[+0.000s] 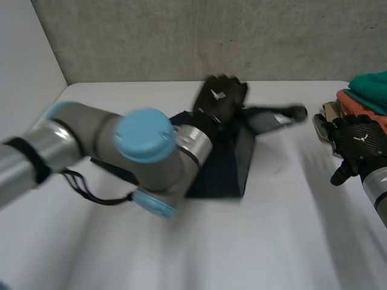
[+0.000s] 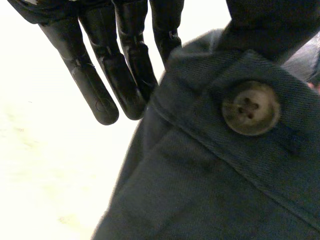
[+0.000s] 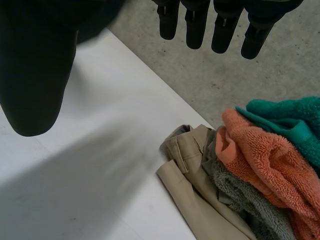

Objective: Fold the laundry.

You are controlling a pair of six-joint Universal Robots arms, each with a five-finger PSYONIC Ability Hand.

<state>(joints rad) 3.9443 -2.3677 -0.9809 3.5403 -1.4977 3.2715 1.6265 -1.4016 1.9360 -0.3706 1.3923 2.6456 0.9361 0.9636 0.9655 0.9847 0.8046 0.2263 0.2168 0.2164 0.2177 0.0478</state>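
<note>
Dark navy trousers [image 1: 230,163] lie mid-table, their far part lifted like a tent under my left hand [image 1: 221,96]. A dark strip of them [image 1: 278,116] trails to the right. In the left wrist view the waistband with its brown button [image 2: 250,108] sits between the thumb [image 2: 270,22] and the straight fingers [image 2: 125,75], which pinch the cloth's edge. My right hand [image 1: 357,142] hovers at the table's right side, next to the laundry pile, with nothing in it. Its fingers [image 3: 225,25] and thumb [image 3: 35,65] are spread.
A laundry pile sits at the right edge: a green towel [image 1: 372,84] [image 3: 290,117], an orange towel [image 1: 357,103] [image 3: 260,155], a grey towel [image 3: 240,192] and beige trousers [image 1: 329,112] [image 3: 190,165]. The white table [image 1: 181,254] ends at a concrete wall [image 1: 181,36] behind.
</note>
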